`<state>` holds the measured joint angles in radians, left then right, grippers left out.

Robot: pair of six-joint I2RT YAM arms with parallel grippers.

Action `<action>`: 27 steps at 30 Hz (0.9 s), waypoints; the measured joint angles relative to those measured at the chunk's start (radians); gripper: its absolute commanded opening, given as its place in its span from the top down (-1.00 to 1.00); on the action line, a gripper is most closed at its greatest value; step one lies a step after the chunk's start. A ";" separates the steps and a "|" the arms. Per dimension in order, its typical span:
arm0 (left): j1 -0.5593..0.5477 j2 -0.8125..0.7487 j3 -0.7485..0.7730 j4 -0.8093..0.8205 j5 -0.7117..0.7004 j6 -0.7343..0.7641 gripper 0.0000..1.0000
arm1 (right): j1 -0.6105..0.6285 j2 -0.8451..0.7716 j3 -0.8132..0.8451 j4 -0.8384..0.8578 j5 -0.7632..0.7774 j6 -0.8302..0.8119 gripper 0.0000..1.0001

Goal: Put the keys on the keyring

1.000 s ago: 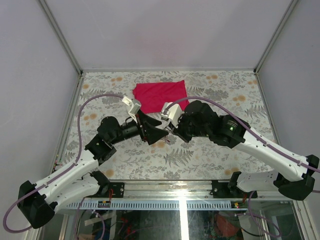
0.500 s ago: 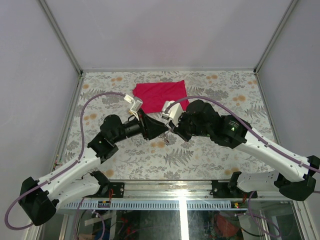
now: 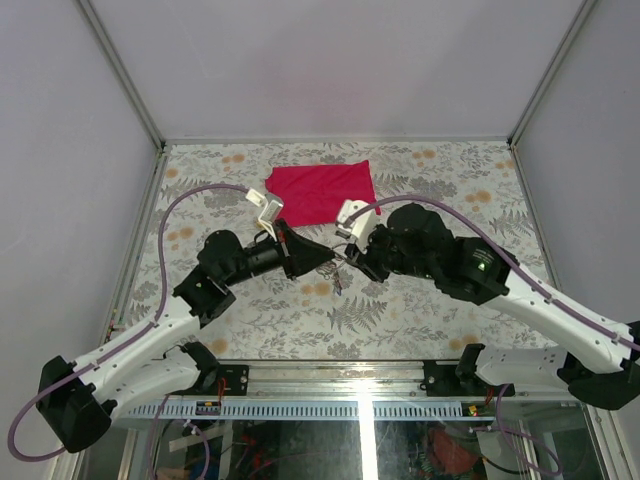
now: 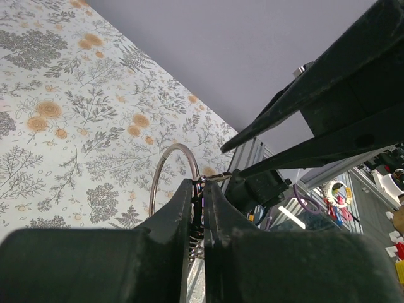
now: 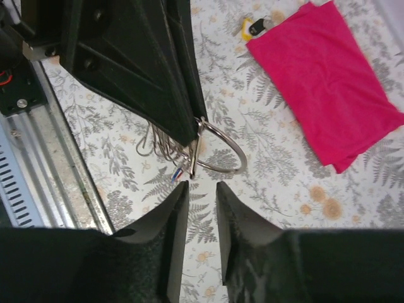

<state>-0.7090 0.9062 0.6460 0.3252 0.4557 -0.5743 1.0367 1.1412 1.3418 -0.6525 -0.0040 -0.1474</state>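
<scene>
My left gripper (image 3: 328, 258) is shut on the keyring (image 5: 224, 148), a thin silver ring that sticks out past its fingertips (image 4: 189, 189) above the table. Several silver keys (image 5: 165, 146) hang in a bunch under those tips, one showing a blue and red bit. In the left wrist view the keyring (image 4: 165, 165) curves up beyond my left gripper (image 4: 197, 184). My right gripper (image 5: 202, 188) stands open just short of the ring, nothing between its fingers. From above, the right gripper (image 3: 352, 262) faces the left one at mid-table.
A red cloth (image 3: 322, 190) lies flat at the back of the floral table (image 3: 420, 310). A small tan and black piece (image 5: 255, 26), perhaps key heads, lies at the cloth's corner. Metal rails (image 3: 330, 372) run along the near edge.
The left jaws have closed on the keyring. The right jaws have opened, let go and drawn back a little to the right.
</scene>
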 measured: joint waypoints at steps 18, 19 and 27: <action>0.000 -0.020 0.001 -0.003 -0.011 -0.010 1.00 | 0.002 -0.346 -0.537 0.553 -0.007 0.006 0.12; 0.000 -0.021 0.001 -0.003 -0.011 -0.010 1.00 | 0.002 -0.368 -0.590 0.620 -0.023 0.000 0.13; 0.000 -0.027 0.001 -0.003 -0.009 -0.009 1.00 | 0.002 -0.387 -0.655 0.811 -0.061 -0.019 0.18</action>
<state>-0.7090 0.8795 0.6468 0.3225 0.4469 -0.5835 1.0389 0.7544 0.6872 0.1581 -0.0654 -0.1669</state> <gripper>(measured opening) 0.068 0.414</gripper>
